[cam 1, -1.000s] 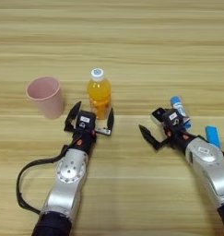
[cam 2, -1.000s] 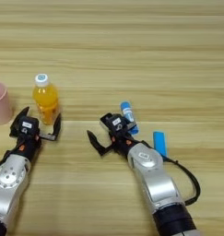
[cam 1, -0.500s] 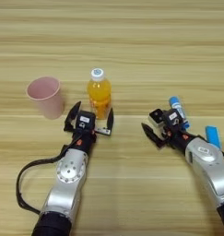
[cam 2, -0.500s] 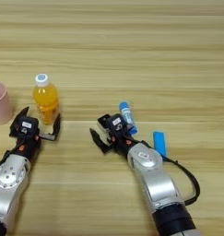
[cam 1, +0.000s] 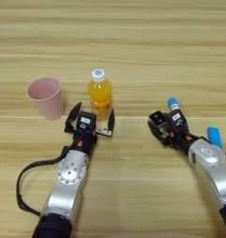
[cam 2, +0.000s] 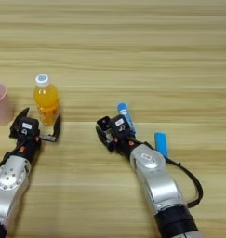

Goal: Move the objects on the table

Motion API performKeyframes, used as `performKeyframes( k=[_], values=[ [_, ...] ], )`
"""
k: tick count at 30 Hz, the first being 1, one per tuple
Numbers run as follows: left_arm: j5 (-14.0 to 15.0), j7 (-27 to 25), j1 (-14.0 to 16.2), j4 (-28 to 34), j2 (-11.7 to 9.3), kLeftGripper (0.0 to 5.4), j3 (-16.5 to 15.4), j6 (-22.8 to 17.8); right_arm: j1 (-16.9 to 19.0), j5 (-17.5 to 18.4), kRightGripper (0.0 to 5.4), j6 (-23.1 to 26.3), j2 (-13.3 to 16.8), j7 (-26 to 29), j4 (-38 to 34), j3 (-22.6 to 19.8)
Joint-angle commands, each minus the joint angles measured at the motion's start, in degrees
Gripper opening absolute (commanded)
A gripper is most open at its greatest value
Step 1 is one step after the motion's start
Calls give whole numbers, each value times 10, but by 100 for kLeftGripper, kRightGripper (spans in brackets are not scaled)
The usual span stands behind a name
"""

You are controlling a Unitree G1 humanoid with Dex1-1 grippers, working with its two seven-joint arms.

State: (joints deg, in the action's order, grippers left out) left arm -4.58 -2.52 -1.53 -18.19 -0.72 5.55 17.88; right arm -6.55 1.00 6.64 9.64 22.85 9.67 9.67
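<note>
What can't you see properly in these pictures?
- Blue tube: its lower part is hidden behind the right end effector in both views.
- Pink cup: cut off by the left edge in the right eye view.
- Blue flat bar: its near end is hidden by the right arm.

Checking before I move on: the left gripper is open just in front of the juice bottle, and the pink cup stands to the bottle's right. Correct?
Not quite. The pink cup stands to the left of the juice bottle, as the left eye view shows. The rest holds: the left gripper is open just in front of the bottle.
</note>
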Motion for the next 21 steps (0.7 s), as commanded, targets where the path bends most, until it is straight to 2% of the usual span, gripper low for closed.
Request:
performKeyframes(
  k=[1,8,16,21],
  values=[
    [-5,5,2,2,1,540,1,-5,-1,-4,249,2,1,-3,5,0],
    [-7,8,4,4,3,540,3,-7,7,-3,249,2,1,-5,-23,-1],
    [-9,13,5,5,4,540,6,-9,24,12,249,24,5,-7,-113,-15],
    [-9,14,6,6,4,540,6,-10,25,25,249,34,9,-16,-147,-43]
  ],
)
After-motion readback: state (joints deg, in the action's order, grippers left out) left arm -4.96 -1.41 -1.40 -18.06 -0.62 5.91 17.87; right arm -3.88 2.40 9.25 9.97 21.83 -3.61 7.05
